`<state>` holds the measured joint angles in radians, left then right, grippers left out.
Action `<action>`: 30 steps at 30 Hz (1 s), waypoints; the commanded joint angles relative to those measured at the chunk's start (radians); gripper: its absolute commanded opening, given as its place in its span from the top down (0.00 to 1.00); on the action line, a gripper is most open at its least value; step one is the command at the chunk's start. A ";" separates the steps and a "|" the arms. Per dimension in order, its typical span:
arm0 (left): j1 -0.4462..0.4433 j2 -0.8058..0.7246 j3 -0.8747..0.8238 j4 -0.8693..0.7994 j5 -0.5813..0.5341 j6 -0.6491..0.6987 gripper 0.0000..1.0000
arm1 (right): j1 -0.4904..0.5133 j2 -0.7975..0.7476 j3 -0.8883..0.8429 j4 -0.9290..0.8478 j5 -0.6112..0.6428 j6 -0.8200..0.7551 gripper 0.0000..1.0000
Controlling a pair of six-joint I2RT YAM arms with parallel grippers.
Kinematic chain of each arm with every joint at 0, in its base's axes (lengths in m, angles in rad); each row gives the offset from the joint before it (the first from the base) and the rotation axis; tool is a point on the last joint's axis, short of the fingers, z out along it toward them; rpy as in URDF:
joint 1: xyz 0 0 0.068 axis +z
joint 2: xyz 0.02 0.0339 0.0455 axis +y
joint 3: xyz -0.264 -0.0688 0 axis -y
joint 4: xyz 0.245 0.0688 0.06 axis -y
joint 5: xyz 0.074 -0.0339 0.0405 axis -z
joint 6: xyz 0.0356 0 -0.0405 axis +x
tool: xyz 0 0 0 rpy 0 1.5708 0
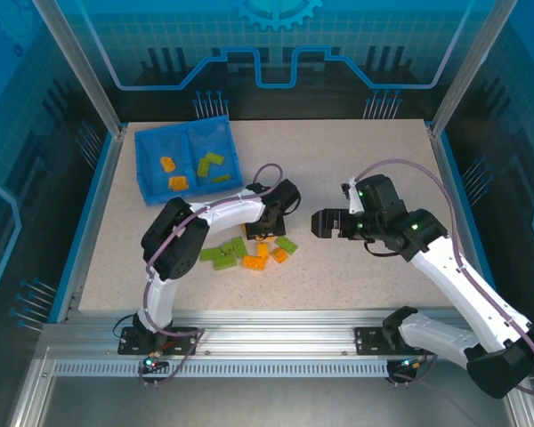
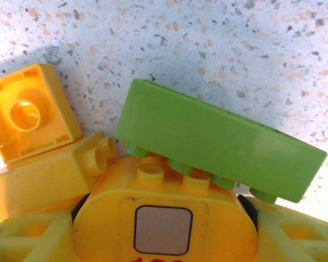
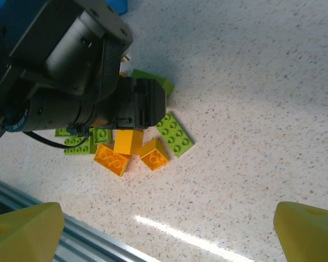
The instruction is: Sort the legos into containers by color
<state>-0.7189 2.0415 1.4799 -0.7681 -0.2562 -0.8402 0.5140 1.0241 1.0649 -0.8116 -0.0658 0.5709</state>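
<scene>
Left tool [image 1: 260, 229] is down in the loose pile [image 1: 249, 253] on the table [image 1: 374, 160]; its jaws have closed on something. In the wrist view a green brick [image 2: 218, 147] leans studs-down on an orange piece [image 2: 153, 207], and another orange brick [image 2: 30, 117] crowds in beside them.

Risk: a grip here takes two colours at once, or squeezes the tilted green one out sideways.

Right tool [image 1: 325, 222] hangs spread and empty near the pile; both reaching in risks contact.

Tray [image 1: 142, 169] sits well apart, with orange in the left compartment and green in the right.
</scene>
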 commanded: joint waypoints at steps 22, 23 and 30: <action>0.635 -0.192 0.292 -0.073 -0.152 0.165 0.51 | -0.013 -0.110 -0.016 0.032 0.019 0.063 0.00; 0.659 -0.156 0.319 -0.087 -0.167 0.151 0.51 | -0.012 -0.110 -0.011 0.025 0.018 0.063 0.00; 0.737 0.061 0.476 -0.152 -0.158 0.058 0.47 | -0.012 -0.140 -0.009 -0.001 0.039 0.066 0.00</action>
<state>0.0036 2.0342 1.8980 -0.8639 -0.4255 -0.7292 0.5140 0.9123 1.0592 -0.7815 -0.0513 0.6258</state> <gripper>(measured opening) 0.622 0.999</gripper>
